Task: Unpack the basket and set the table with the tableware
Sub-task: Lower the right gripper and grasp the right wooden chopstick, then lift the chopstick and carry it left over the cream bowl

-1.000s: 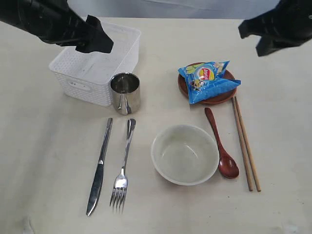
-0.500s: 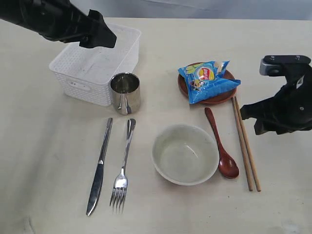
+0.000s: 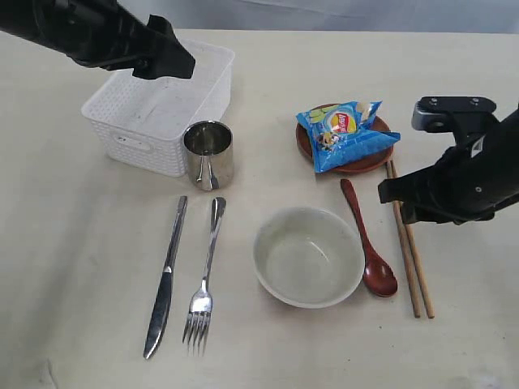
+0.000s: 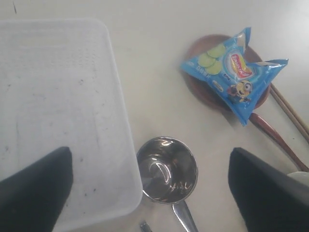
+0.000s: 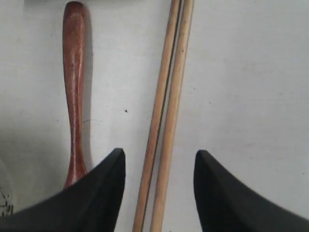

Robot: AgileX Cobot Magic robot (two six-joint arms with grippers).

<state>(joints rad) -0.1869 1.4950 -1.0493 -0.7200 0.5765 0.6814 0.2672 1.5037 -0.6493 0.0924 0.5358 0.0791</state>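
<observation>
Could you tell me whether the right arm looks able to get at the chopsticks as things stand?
Probably yes: the right claw is open with the chopsticks between its tips, nothing lies over them, and the spoon sits apart to one side.

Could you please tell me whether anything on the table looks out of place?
The blue chip bag lies across the reddish-brown plate, covering most of it; a snack packet looks odd in a place setting. Nothing else stands out.

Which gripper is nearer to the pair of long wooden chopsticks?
Right. The right gripper is over the wooden chopsticks, open astride them; the left gripper hovers near the white plastic basket, far away.
</observation>
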